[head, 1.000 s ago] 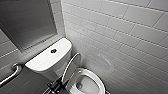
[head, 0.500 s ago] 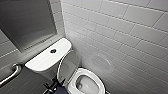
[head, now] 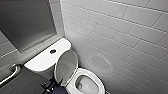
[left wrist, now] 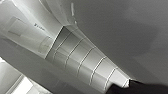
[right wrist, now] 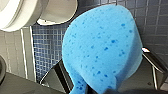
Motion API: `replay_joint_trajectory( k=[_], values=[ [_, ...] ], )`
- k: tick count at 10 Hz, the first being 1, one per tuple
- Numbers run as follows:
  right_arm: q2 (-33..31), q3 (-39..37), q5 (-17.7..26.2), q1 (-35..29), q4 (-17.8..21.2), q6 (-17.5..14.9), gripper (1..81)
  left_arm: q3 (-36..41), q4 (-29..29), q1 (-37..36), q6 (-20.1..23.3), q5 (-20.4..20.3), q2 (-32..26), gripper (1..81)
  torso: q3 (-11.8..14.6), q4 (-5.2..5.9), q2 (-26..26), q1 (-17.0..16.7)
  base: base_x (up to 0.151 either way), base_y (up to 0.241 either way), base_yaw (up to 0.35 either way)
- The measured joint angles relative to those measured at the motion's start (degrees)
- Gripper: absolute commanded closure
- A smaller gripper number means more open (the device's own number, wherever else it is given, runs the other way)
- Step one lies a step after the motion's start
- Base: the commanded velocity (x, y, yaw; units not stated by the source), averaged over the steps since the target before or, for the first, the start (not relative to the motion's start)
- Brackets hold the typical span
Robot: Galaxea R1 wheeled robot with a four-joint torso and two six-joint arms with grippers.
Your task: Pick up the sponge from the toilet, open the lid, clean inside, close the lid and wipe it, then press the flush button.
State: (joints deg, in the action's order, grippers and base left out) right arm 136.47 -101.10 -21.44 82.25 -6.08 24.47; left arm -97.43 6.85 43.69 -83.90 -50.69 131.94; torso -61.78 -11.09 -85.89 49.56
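sponge: blue sponge (right wrist: 100, 45), speckled and rounded, is clamped in the right gripper (right wrist: 103, 65); it bulges well past both metal fingers (right wrist: 58, 75).
right gripper state: jaws part-way apart, pressed on the sponge from both sides, holding nothing else.
left gripper: a dark tip (left wrist: 140, 88) sits close to a white ceramic surface; can't tell its state.
toilet: white toilet (head: 97, 78) sits at 6 o'clock in the head view, tight against the tiled wall (head: 120, 37).
lid: the lid (head: 66, 63) is up and leans back on the tank (head: 40, 61), at 10 o'clock from the bowl opening; the seat ring is down.
flush button: the dark round flush button (head: 53, 51) is mid tank top, at 11 o'clock from the bowl.
bowl axis: the long axis runs roughly 10 to 4 o'clock in the head view, hinge end at 10.
key relation: the right wrist view has the sponge low beside the toilet's outer curve, over blue mosaic floor (right wrist: 47, 42) and not above the rim. My read is that the bowl lies up and across from it, and the right arm is the one for the job.
step: likely about to clean inside, as the lid is already open.
risk: the lid stands close, so a wide swing could knock it.
writing: there is a small dark mark on the ceramic in the left wrist view, too blurred to read; no brand is legible.
other: a grab bar (head: 10, 73) sits at 8 o'clock.
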Motion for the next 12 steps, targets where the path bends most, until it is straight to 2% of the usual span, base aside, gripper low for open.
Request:
replay_joint_trajectory(
  k=[3,4,5,6,7,8,10,12],
  values=[
    [0.22,-0.17,0.04,0.00,0.02,0.00,81.1,0.05,-3.24,1.58,-0.61,-1.79,-1.06,1.0,0.00,-0.05,0.00,0.00,0.000,0.000,0.000],
    [0.38,-0.17,0.00,0.00,0.02,0.00,81.1,0.22,-6.92,1.90,-2.23,-0.99,-1.76,1.0,0.00,-0.05,0.00,0.00,0.000,0.000,0.000],
    [0.35,-0.17,0.00,0.00,0.00,-0.02,81.1,0.22,-12.41,3.33,-4.58,-0.77,-3.68,1.0,0.00,-0.05,0.00,0.00,0.000,0.000,0.000],
    [0.40,-0.17,0.02,0.02,0.00,-0.02,81.1,-1.50,-16.02,6.11,-7.69,2.12,-6.17,1.0,0.00,-0.02,0.00,0.00,0.000,0.000,0.000],
    [0.38,-0.15,0.02,0.09,0.00,-0.02,81.1,-4.34,-17.59,8.81,-14.31,5.05,-8.29,1.0,0.00,-0.02,0.00,0.00,0.000,0.000,0.000],
    [0.40,-0.12,0.04,0.18,0.00,-0.07,81.1,-4.56,-21.31,8.59,-18.27,5.46,-8.42,1.0,0.00,0.00,0.00,0.00,0.000,0.000,0.000],
    [0.57,-0.12,0.02,0.52,0.00,-0.07,81.1,-4.34,-25.10,7.22,-19.54,5.62,-6.02,1.0,0.00,0.00,0.00,0.00,0.000,0.000,0.000],
    [1.38,-0.48,0.02,0.60,0.00,-0.13,81.1,-6.22,-30.57,7.68,-19.41,7.91,-6.91,1.0,0.00,0.00,-0.02,0.00,0.000,0.000,0.000]
  ],
)
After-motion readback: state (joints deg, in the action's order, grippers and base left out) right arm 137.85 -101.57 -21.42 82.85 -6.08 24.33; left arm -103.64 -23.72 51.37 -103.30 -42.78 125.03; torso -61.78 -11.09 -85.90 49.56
